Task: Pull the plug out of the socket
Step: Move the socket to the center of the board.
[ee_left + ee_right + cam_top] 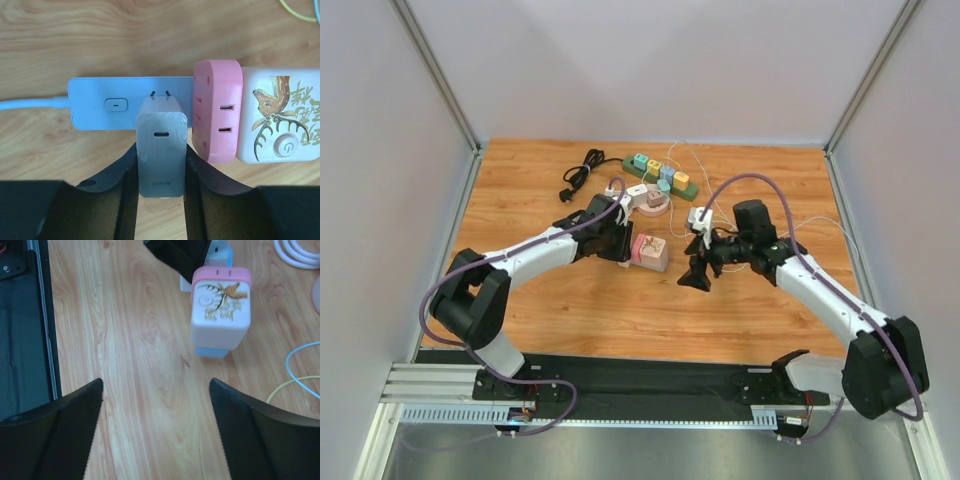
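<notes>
Grey charger (pixel 161 132) sits just left of the pink block (pixel 217 117), a small gap from its side, body standing out from the light-blue power strip (pixel 100 102). Left hand (pixel 161 160) is pinching the charger, one finger on each flank. Two prongs (pixel 160 93) show bare between charger body and strip face; can't tell if the tips are still seated in the slots. Strip runs left from the pink block and has a button left of the charger. Pink block has two slot pairs on the side facing the charger and a cream face with a deer drawing and a round button.

Right hand (pixel 156 385) is spread wide, holding nothing, hanging over bare wood surface (pixel 135 330) on the near-right side of the pink block, well apart from it.

Beyond the pink block: green strip (pixel 660 178) with coloured plugs, and a coiled black cable (pixel 580 172) to its left.
</notes>
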Controlling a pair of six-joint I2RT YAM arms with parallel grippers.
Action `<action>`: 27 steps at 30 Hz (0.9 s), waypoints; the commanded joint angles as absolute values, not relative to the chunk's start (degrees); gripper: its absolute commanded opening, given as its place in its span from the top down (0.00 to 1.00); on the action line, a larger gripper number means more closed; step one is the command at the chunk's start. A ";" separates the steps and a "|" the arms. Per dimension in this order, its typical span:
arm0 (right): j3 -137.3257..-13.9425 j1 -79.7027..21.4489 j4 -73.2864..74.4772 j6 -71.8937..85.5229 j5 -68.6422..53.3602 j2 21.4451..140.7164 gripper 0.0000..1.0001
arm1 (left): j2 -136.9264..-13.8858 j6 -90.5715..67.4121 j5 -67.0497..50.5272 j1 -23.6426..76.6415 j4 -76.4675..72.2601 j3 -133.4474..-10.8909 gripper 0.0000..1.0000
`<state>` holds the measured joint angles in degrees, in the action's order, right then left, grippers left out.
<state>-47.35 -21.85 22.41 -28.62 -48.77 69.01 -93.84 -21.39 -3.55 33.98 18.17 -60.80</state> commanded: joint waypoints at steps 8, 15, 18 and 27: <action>-52.91 -32.51 8.88 -11.52 -34.55 77.96 0.61 | -88.16 -23.29 -3.52 42.27 16.17 -56.08 1.00; -51.77 -32.43 7.74 -4.40 -45.15 85.77 0.94 | -87.98 -25.84 -1.67 44.30 14.24 -54.14 1.00; -50.45 -32.43 5.98 -2.11 -48.42 88.14 0.99 | -88.07 -26.45 -1.06 44.91 13.10 -53.53 1.00; -49.57 -29.62 0.97 5.35 -52.72 94.48 1.00 | -87.45 -23.91 2.46 47.11 13.53 -53.53 1.00</action>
<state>-50.61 -31.35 5.58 0.78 -49.54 92.36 -89.49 -22.85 3.81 46.00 14.46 -53.87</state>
